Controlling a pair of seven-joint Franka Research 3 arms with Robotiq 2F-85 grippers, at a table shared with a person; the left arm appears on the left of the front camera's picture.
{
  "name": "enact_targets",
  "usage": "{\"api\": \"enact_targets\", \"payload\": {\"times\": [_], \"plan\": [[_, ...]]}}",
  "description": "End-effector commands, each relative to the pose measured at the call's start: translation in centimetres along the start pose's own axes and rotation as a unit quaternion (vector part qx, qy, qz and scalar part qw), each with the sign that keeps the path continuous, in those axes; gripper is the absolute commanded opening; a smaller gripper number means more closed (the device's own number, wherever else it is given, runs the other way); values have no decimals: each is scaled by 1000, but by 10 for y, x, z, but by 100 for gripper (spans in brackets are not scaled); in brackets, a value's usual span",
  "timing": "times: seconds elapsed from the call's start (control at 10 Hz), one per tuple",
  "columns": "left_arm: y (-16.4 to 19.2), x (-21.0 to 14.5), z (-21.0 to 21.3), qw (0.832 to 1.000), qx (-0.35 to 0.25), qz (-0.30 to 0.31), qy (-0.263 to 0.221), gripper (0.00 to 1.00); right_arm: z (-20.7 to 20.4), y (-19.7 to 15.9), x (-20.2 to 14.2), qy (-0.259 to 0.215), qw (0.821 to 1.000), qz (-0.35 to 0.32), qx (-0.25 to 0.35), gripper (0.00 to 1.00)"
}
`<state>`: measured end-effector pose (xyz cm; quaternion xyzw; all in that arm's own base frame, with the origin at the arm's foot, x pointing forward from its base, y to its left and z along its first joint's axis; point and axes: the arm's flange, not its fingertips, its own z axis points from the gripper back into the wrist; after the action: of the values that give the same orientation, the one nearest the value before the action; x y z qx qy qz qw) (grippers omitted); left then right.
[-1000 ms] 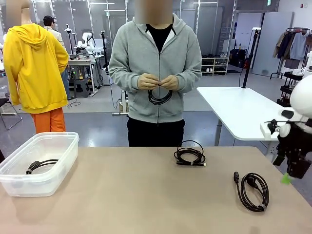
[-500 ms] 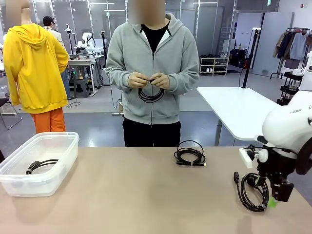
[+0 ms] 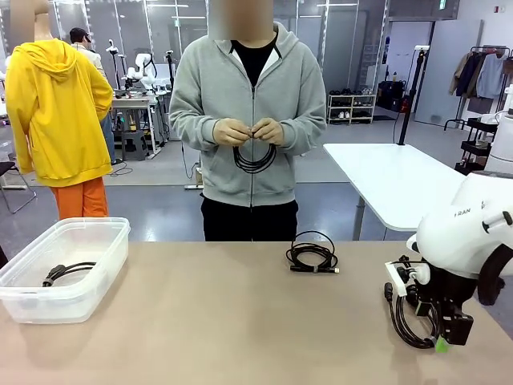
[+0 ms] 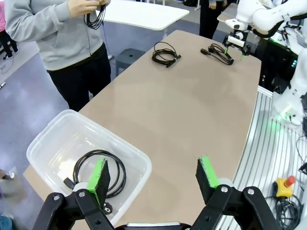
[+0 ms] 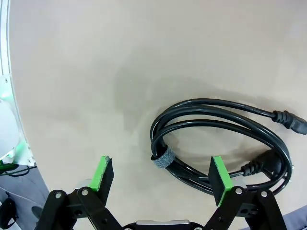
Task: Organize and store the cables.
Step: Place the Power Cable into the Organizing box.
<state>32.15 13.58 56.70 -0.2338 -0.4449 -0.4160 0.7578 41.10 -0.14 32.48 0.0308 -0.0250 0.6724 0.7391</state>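
Thin black coiled cable (image 5: pixel 156 140), flat on beige tabletop (image 5: pixel 72 72), just under right gripper (image 5: pixel 161 177); jaws spread astride the grey strap (image 5: pixel 163 157). Risk: pinching one strand only, coil slipping out on lift. Left gripper (image 4: pixel 152 173) spread too, by clear plastic bin (image 4: pixel 48 139).

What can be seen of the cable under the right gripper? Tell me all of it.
The cable is a thin black cord wound into a long flat loop, bound by a grey strap, with moulded plugs at one end. It lies on the tan table; the right gripper's open fingers straddle it.
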Motion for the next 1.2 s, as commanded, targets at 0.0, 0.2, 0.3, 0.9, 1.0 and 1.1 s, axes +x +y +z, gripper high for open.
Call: {"api": "enact_targets", "payload": {"times": [0.0, 0.2, 0.3, 0.9, 1.0, 1.1], "plan": [[3, 2, 1, 1000, -7, -10, -9, 92, -15, 5, -1, 25, 999, -19, 5, 100], [3, 2, 1, 1000, -7, -10, -9, 92, -21, 8, -2, 23, 999, -20, 11, 100], [3, 2, 1, 1000, -7, -10, -9, 92, -26, 6, -2, 32, 999, -17, 8, 100], [3, 2, 1, 1000, -7, -10, -9, 92, -23, 9, -5, 35, 999, -9, 2, 0], [3, 2, 1, 1000, -7, -10, -9, 92, -21, 9, -5, 35, 999, -9, -1, 0], [3, 2, 1, 1000, -7, -10, -9, 92, -18, 8, -5, 35, 999, -12, -5, 4]]}}
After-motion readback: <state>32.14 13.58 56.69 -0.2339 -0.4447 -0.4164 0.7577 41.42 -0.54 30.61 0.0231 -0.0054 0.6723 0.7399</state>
